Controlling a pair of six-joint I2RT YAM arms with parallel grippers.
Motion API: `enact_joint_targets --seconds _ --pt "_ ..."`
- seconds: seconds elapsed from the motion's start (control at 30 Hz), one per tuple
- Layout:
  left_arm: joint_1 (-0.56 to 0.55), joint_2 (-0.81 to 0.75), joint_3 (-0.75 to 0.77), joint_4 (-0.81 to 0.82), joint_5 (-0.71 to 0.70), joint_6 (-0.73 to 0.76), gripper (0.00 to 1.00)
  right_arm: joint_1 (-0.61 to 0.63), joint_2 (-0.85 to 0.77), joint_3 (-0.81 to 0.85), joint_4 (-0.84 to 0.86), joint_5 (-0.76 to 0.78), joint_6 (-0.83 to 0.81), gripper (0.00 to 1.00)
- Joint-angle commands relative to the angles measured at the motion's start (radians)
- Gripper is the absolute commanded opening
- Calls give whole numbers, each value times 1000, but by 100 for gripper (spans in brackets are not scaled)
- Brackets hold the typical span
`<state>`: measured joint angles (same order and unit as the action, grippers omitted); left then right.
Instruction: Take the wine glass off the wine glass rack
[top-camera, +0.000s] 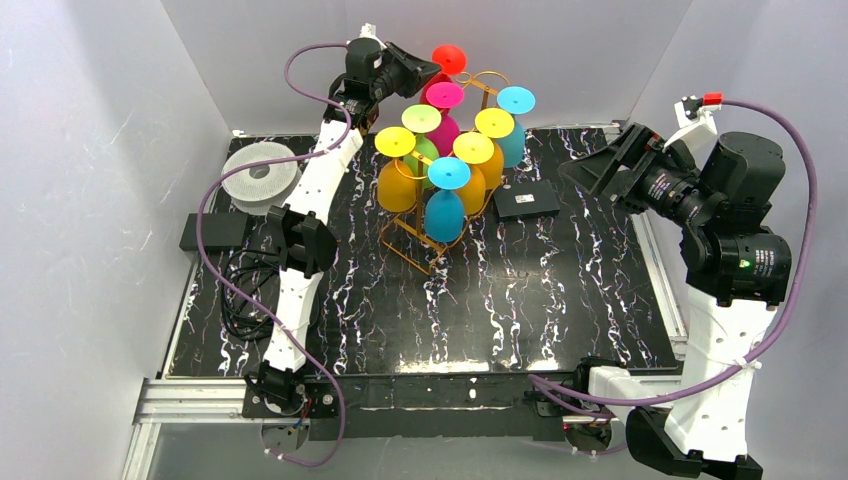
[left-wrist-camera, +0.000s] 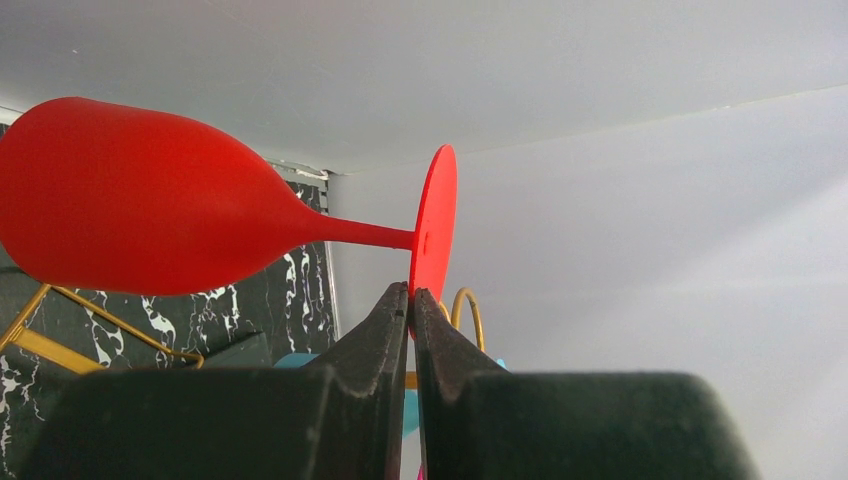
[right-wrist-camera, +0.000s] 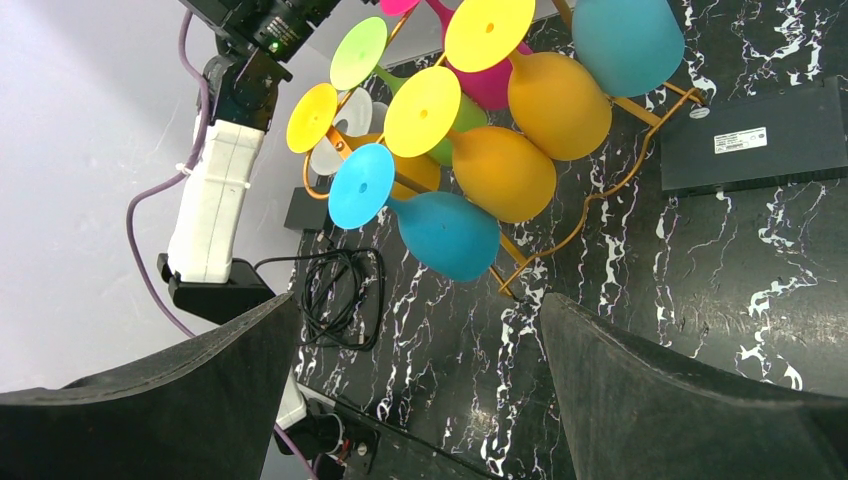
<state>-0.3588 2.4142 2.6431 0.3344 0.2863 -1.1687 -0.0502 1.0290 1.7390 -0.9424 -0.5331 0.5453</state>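
Left jaws: clenched on the lower rim of the red wine glass (left-wrist-camera: 130, 200) foot disc, tips meeting on the thin edge. In the left wrist view the glass lies sideways, bowl left, stem and foot right.

The red glass sits foot-up at the far end of the wine glass rack (left-wrist-camera: 40, 347). Cannot tell whether its foot rests on the wires.

Rack stands at the far middle of the black marbled worktop (top-camera: 560, 300). The other glasses (top-camera: 449, 175) hang on it bowl-down: yellow, green, magenta, blue and orange.

Right jaws: released, spread wide with nothing between the fingers (right-wrist-camera: 150, 400). They are held above the worktop's right edge, well apart from the rack and facing it.

Flat black box (top-camera: 527, 200) lies just right of the rack. White ribbed disc (top-camera: 260, 175) at the far-left corner. Black cable tangle (top-camera: 240, 310) along the left edge.
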Motion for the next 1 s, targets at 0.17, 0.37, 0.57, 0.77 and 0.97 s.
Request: enact_joint_targets --seconds 0.17,0.37,0.57,0.77,0.97 --pt "14 -92 -20 102 -38 -37 0 6 -13 36 7 4 -19 97" --pt "21 -110 -40 118 -41 -45 0 6 -15 36 7 2 -15 97" --pt "30 -124 -50 126 -51 -52 0 8 -17 36 7 -1 -11 97" --pt "44 -161 -80 124 -44 -32 0 7 -18 39 9 -7 -4 97" --pt "77 -205 -130 144 -34 -44 0 8 -25 41 7 -10 2 97"
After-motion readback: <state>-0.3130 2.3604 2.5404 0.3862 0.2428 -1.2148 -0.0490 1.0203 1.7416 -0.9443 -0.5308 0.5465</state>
